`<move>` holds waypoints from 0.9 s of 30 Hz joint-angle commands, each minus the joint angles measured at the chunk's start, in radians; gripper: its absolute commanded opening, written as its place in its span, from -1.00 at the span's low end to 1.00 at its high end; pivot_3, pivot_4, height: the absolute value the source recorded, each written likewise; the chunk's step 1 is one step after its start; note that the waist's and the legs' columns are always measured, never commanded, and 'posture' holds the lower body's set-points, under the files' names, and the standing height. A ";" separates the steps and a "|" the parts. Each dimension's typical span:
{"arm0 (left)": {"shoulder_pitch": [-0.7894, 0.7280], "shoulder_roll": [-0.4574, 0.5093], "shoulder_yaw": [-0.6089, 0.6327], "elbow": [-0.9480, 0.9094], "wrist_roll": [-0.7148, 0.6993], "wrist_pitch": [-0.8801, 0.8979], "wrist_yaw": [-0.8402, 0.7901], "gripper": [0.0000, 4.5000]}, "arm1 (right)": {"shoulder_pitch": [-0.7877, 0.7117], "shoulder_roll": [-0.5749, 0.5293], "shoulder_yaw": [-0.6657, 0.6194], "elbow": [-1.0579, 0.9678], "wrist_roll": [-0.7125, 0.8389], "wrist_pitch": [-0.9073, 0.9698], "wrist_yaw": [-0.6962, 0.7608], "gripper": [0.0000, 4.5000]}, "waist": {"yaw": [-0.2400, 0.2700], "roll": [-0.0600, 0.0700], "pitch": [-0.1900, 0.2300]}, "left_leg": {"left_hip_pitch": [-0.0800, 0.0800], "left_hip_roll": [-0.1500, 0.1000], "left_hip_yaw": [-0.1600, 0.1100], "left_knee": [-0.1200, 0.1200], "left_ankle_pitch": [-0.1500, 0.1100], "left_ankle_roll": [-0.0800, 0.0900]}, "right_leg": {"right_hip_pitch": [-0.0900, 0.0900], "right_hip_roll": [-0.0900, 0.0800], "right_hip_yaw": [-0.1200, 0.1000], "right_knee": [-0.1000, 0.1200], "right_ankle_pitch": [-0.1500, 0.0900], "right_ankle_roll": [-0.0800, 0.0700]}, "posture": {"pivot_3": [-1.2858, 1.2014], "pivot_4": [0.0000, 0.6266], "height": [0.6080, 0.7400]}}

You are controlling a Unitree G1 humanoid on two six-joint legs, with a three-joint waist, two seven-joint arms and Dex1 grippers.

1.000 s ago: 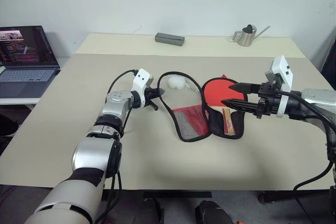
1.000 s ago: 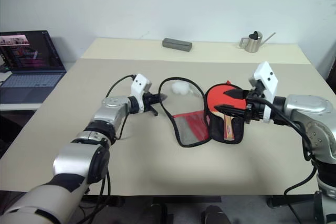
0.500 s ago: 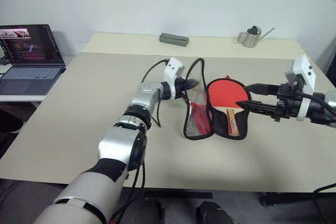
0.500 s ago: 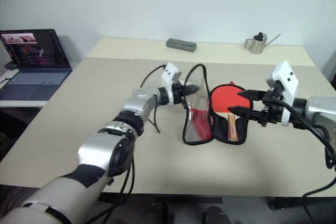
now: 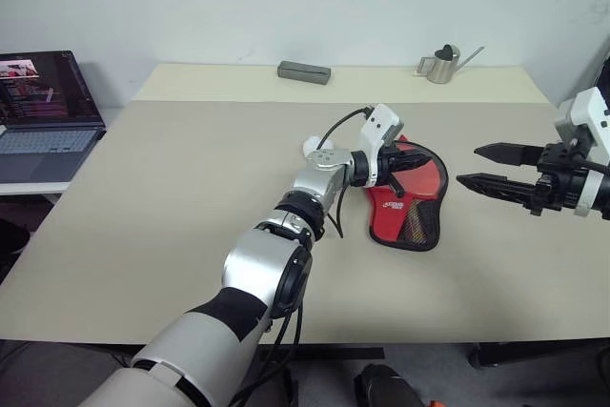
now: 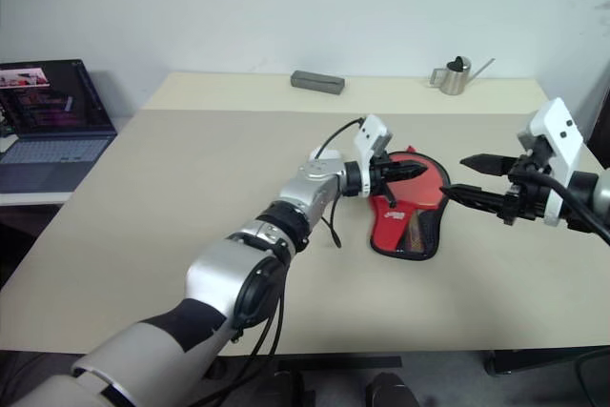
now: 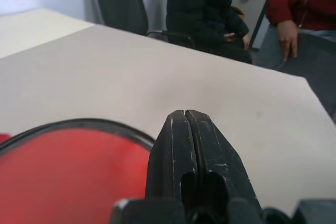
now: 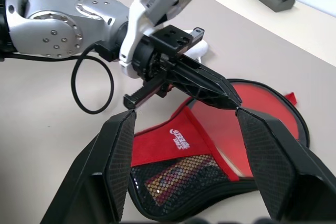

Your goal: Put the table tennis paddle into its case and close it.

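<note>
Case (image 5: 405, 207) w/ small white logo, unreadable; L gripper (image 6: 419, 169) pressed together, R gripper (image 5: 469, 166) spread

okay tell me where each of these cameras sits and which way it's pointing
Head eyes: look forward and down over the table; both arms show, left gripper over the case, right gripper beside it.
Left wrist: looks along its shut fingers, over the case's rim, toward seated people.
Right wrist: looks between its open fingers at the case and left gripper.
Shared: case, table.
</note>
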 commanded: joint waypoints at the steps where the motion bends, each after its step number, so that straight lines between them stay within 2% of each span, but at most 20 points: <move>1: -0.013 0.082 0.013 -0.087 -0.028 -0.031 -0.092 -0.98 | -0.011 0.007 0.021 0.005 -0.015 -0.029 -0.010 0.47 | -0.002 0.000 0.000 | 0.000 0.000 0.000 0.000 0.000 0.000 | 0.000 0.000 0.000 0.000 0.000 0.000 | 0.03 -0.52 1.00; 7: 0.067 0.263 -0.016 -0.250 -0.020 -0.067 -0.204 -0.98 | -0.016 0.038 0.083 0.073 -0.061 -0.038 -0.037 0.47 | 0.001 0.000 0.000 | 0.000 0.001 0.000 0.000 0.000 0.000 | 0.000 0.000 0.000 0.000 0.000 -0.001 | 0.03 -0.52 1.00; 11: 0.189 0.369 -0.020 -0.512 -0.083 0.057 -0.293 -1.00 | -0.038 0.081 0.145 0.134 -0.125 -0.054 -0.086 0.97 | 0.004 0.000 0.000 | 0.000 0.002 0.001 0.000 0.000 0.000 | 0.000 0.000 -0.001 0.000 0.000 -0.001 | 0.03 -0.52 1.00; 16: 0.381 0.480 -0.029 -0.902 -0.194 0.318 -0.331 -1.00 | -0.022 0.119 0.251 0.195 -0.248 -0.130 -0.115 0.99 | 0.006 0.000 0.000 | 0.000 0.002 0.000 0.001 0.000 0.000 | 0.001 0.000 -0.001 0.000 0.000 -0.001 | 0.03 -0.52 1.00; 21: 0.509 0.559 -0.014 -1.188 -0.341 0.551 -0.315 -1.00 | -0.058 0.211 0.259 0.264 -0.279 -0.088 -0.187 0.99 | 0.005 0.000 0.000 | 0.000 0.003 -0.002 0.003 0.000 0.000 | 0.001 0.000 -0.001 0.002 0.000 -0.001 | 0.03 -0.52 1.00; 27: 0.551 0.615 -0.021 -1.311 -0.416 0.653 -0.275 -1.00 | -0.108 0.304 0.232 0.356 -0.313 -0.023 -0.307 0.99 | 0.006 0.000 0.000 | 0.001 0.002 -0.003 0.004 0.001 0.001 | 0.003 0.000 -0.001 0.002 0.001 0.000 | 0.03 -0.52 1.00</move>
